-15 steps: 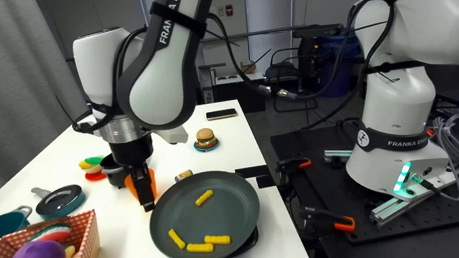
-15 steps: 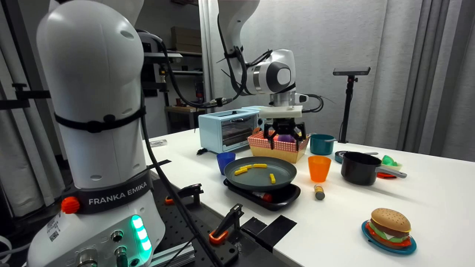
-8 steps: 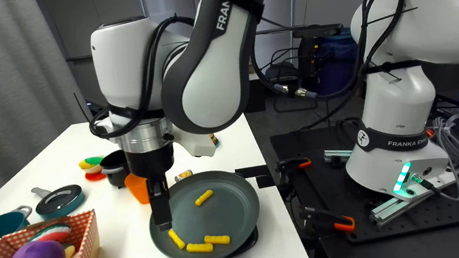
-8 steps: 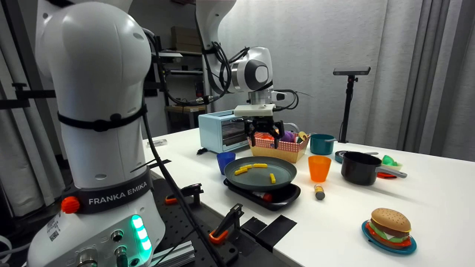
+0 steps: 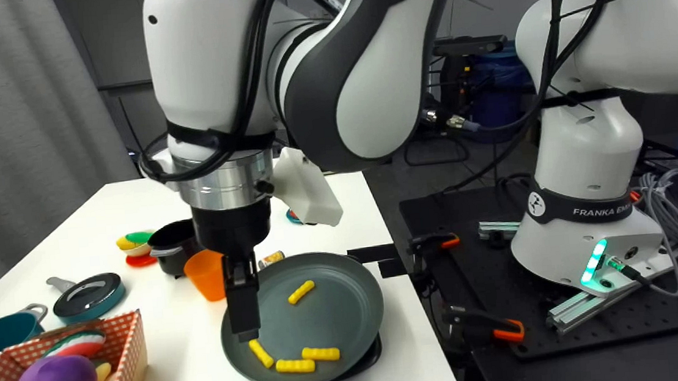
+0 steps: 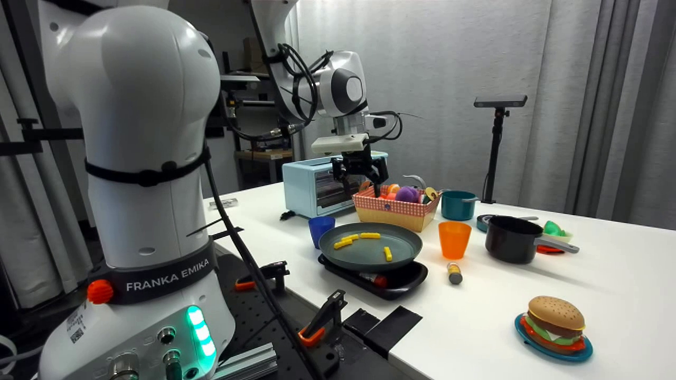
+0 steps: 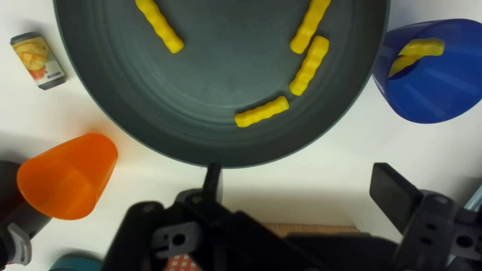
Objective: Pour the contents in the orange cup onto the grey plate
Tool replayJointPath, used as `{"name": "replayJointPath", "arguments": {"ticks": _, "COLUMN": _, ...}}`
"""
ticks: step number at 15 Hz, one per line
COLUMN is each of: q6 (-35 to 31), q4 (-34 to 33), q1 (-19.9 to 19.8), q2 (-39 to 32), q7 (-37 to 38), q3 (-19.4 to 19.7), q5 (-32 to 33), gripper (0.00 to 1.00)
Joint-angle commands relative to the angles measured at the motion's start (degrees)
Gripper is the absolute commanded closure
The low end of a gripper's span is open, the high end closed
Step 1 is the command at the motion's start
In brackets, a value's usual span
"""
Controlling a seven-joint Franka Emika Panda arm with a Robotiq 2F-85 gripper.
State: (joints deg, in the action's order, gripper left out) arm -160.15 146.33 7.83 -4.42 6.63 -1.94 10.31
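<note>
The grey plate holds several yellow sticks and shows in both exterior views. The orange cup stands upright on the table beside the plate. It also shows in the wrist view, where no yellow piece is visible inside it. A blue cup on the plate's other side has yellow sticks in it. My gripper is open with nothing between its fingers. It hangs above the table near the plate's rim, on the basket side, between the two cups. In an exterior view it partly covers the plate's edge.
A checked basket of toy food stands behind the plate, beside a light blue toaster oven. A black pot is near the orange cup. A small can lies nearby. A black tray sits under the plate. A toy burger stands farther off.
My open gripper has moved away from the orange cup, along the plate's rim toward the blue cup, and turned slightly. The cups, plate and yellow sticks have not moved.
</note>
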Motion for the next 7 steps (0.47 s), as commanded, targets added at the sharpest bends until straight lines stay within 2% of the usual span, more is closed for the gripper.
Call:
{"name": "replayJointPath", "arguments": {"ticks": 1, "q6": 0.17, "q4": 0.34, "q1": -0.71, "q2": 0.6, "q7": 0.17, "q3": -0.83, "q5": -0.09, "gripper": 0.0}}
{"name": "replayJointPath", "arguments": {"ticks": 7, "q6": 0.17, "q4": 0.89, "q1": -0.75, "q2": 1.09, "q7": 0.37, "q3": -0.92, "q5": -0.1, "gripper": 0.0}}
